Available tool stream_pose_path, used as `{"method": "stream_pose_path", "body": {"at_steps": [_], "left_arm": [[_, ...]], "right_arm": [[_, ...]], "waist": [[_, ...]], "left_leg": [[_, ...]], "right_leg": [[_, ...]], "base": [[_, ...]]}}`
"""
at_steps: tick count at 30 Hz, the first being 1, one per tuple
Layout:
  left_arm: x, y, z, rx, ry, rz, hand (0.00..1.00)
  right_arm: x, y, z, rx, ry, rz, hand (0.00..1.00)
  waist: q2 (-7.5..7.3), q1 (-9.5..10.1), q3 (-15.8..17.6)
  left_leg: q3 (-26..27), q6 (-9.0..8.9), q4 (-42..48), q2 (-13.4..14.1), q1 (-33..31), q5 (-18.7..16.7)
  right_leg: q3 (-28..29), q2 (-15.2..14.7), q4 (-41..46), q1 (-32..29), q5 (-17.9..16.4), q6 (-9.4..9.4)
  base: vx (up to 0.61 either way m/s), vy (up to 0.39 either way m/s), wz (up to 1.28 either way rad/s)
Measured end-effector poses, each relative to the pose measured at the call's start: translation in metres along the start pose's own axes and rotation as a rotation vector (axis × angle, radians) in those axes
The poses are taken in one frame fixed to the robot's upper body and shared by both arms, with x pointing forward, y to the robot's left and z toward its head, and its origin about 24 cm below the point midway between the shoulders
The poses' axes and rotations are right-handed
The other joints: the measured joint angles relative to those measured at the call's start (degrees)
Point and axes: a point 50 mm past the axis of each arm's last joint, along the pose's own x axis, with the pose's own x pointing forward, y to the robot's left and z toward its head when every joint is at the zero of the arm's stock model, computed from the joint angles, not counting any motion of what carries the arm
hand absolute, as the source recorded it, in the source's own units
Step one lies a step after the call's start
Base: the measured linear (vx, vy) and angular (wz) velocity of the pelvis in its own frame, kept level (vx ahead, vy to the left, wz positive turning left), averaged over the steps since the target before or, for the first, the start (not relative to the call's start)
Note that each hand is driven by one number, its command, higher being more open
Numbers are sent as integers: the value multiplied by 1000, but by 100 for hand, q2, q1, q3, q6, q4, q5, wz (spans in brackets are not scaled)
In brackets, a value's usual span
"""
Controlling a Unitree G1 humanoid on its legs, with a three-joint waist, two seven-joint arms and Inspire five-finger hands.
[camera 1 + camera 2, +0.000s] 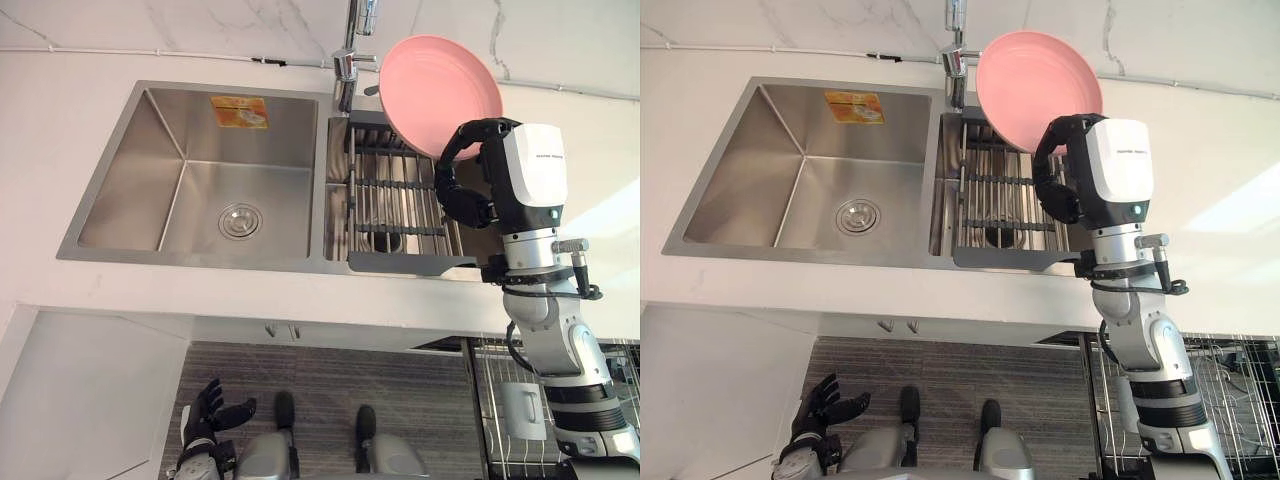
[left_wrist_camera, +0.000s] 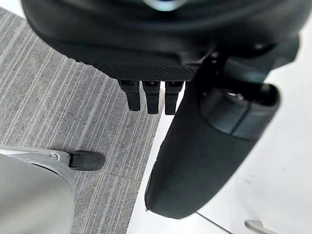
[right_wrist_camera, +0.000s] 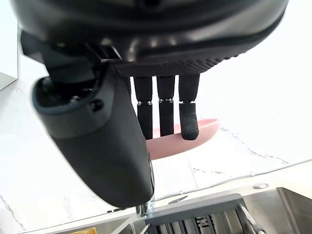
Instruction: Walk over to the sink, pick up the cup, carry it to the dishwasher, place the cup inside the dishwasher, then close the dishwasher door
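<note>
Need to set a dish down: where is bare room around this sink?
The left basin is bare but for its drain. The white counter to its left and the strip in front are free. Crowded: the right basin holds a rack, and the right robot hand holds a pink plate over it, by the faucet.

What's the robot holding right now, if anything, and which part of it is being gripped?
The right hand pinches the pink plate by its rim, on the edge nearest the robot. The left hand is open and holds nothing.
</note>
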Motion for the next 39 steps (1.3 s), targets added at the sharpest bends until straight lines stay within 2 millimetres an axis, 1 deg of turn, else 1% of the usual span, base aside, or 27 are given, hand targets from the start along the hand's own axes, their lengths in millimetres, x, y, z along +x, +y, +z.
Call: {"method": "stream_pose_path", "body": {"at_steps": [4, 6, 10, 11, 12, 14, 16, 17, 18, 19, 20, 21, 22, 23, 24, 25, 26, 27, 28, 29, 30, 31, 32, 33, 35, 36, 39], "left_arm": [[-2, 2, -6, 11, 18, 2, 90], [-4, 4, -10, 16, 31, 4, 90], [-6, 6, -14, 21, 45, -3, 90], [-7, 7, -16, 22, 50, -1, 90], [-7, 8, -17, 23, 53, 2, 90], [-8, 9, -17, 25, 54, 5, 90], [-7, 10, -17, 23, 51, 6, 90], [-7, 10, -16, 21, 49, 7, 90], [-7, 10, -16, 20, 49, 8, 90], [-8, 14, -17, 9, 51, 26, 90], [-8, 16, -19, 6, 56, 35, 90], [-8, 16, -19, 4, 56, 37, 90], [-8, 17, -18, -3, 56, 42, 90], [-8, 17, -18, -8, 54, 46, 90], [-8, 17, -18, -13, 54, 49, 90], [-7, 18, -17, -30, 53, 58, 90], [-7, 21, -17, -37, 52, 73, 90], [-7, 23, -16, -41, 51, 81, 90], [-6, 27, -15, -43, 47, 98, 90], [-5, 30, -12, -46, 39, 112, 90], [-3, 34, -8, -39, 27, 119, 90], [-2, 34, -7, -39, 23, 120, 90], [-2, 30, -7, -47, 27, 111, 90], [-3, 26, -9, -56, 30, 104, 90], [-5, 21, -12, -69, 42, 98, 90], [-6, 20, -15, -63, 48, 88, 90], [-6, 12, -14, -47, 46, 55, 90]], "right_arm": [[-12, 0, -3, 1, 28, 16, 30], [-19, -6, -3, 27, 55, -13, 30], [-31, -17, -6, 24, 90, -48, 30], [-34, -19, -6, 25, 98, -59, 30], [-34, -20, -4, 31, 97, -72, 30], [-33, -22, 0, 41, 78, -92, 30], [-32, -24, 2, 44, 65, -105, 30], [-32, -24, 3, 45, 63, -104, 30], [-32, -24, 3, 44, 63, -104, 30], [-32, -24, 3, 44, 63, -105, 30], [-32, -24, 2, 43, 66, -104, 30], [-32, -24, 2, 41, 69, -104, 30], [-32, -23, 1, 37, 78, -104, 30], [-33, -23, 0, 27, 88, -103, 30], [-33, -22, 0, 23, 95, -103, 30], [-33, -22, -1, 24, 105, -103, 30], [-34, -19, -1, 25, 113, -96, 30], [-34, -18, -2, 24, 119, -92, 30], [-35, -17, -2, 18, 127, -88, 30], [-38, -16, -3, 10, 132, -83, 30], [-42, -15, -4, 7, 142, -74, 30], [-43, -14, -4, 7, 146, -69, 30], [-52, -11, -8, 7, 182, -47, 30], [-61, -10, -12, 2, 223, -27, 30], [-75, -8, -19, -6, 287, -4, 30], [-88, -8, -27, -23, 356, 15, 30], [-106, -13, -42, -60, 468, 28, 30]], "waist": [[3, -57, -168], [4, -118, -267], [8, -154, -426], [7, -181, -465], [8, -182, -471], [9, -179, -474], [1, -233, -478], [3, -214, -478], [3, -208, -479], [16, -143, -480], [23, -155, -475], [24, -159, -474], [25, -170, -473], [41, -186, -463], [55, -188, -456], [114, -188, -414], [156, -189, -388], [169, -201, -380], [170, -207, -380], [167, -215, -383], [132, -223, -403], [114, -215, -399], [222, -250, -385], [279, -257, -418], [321, -259, -441], [324, -317, -442], [362, -391, -431]], "left_leg": [[-1, -3, -2, 0, 97, -2], [-16, -4, -3, 2, 116, -2], [-10, -9, -4, 4, 158, -6], [20, -16, -3, 12, 170, -11], [122, -81, -1, 30, 191, -72], [280, -91, 89, 50, 117, -133], [238, -117, 544, 29, -163, -370], [139, -96, 982, 31, -350, -578], [115, -88, 1045, 31, -374, -612], [-91, -66, 1622, 60, -583, -969], [-33, -52, 1974, 121, -718, -1211], [33, -36, 2112, 150, -773, -1330], [301, 0, 2324, 233, -871, -1478], [579, 48, 2497, 354, -931, -1621], [733, 79, 2568, 414, -969, -1668], [1040, 116, 2661, 568, -994, -1692], [1276, 116, 2698, 706, -951, -1693], [1367, 114, 2705, 763, -922, -1694], [1503, 106, 2711, 841, -879, -1697], [1586, 45, 2725, 898, -867, -1717], [1673, -44, 2757, 923, -881, -1784], [1720, -89, 2801, 933, -894, -1811], [1717, -156, 2846, 1005, -902, -1806], [1678, -188, 2805, 1035, -890, -1787], [1603, -250, 2695, 1051, -855, -1747], [1554, -303, 2579, 1050, -836, -1697], [1390, -341, 2363, 988, -822, -1563]], "right_leg": [[-1, 8, -59, 127, 0, 0], [-5, 7, -77, 160, 0, 0], [7, 8, -77, 182, -1, -1], [37, 10, -70, 176, -1, -1], [152, 18, -46, 127, 0, -4], [364, 48, 28, -61, 1, -11], [558, 48, 113, -274, 18, -14], [755, 79, 130, -377, 80, -5], [794, 92, 134, -395, 95, 2], [1181, 187, 141, -538, 207, 23], [1486, 267, 136, -651, 292, 60], [1645, 297, 134, -722, 340, 88], [1884, 371, 116, -865, 449, 124], [1873, 384, 38, -962, 578, 96], [1777, 367, 9, -1006, 575, -22], [1211, 289, 281, -1196, 480, -239], [569, 152, 735, -1343, 354, -393], [337, 115, 931, -1349, 275, -438], [96, 68, 1255, -1335, 90, -476], [-64, 29, 1552, -1265, -111, -457], [-116, 29, 1436, -1118, -341, -357], [-102, 38, 1294, -1091, -389, -236], [-33, 162, 1188, -1084, -282, -181], [-2, 235, 1122, -1078, -247, -218], [96, 326, 1028, -1081, -187, -259], [144, 392, 924, -1088, -117, -288], [185, 443, 643, -1022, 64, -291]], "base": [[0, 0, 0], [-25, -6, 3], [-28, 1, -2], [-42, 15, -20], [-45, 20, -32], [-64, 22, -52], [-33, 19, -57], [4, 16, -50], [10, 18, -114], [4, 29, -136], [-11, 46, -160], [-37, 94, -139], [-88, 113, -138], [-110, 109, -132], [-108, 69, -128], [-116, 71, -123], [-95, 66, -114], [-86, 57, -89], [-43, -5, -64], [-55, -81, -68], [-50, -117, -56], [-38, -159, -51], [-10, -139, -39], [0, -132, -35], [32, -92, -35], [53, -85, -32], [65, -49, -17]]}}
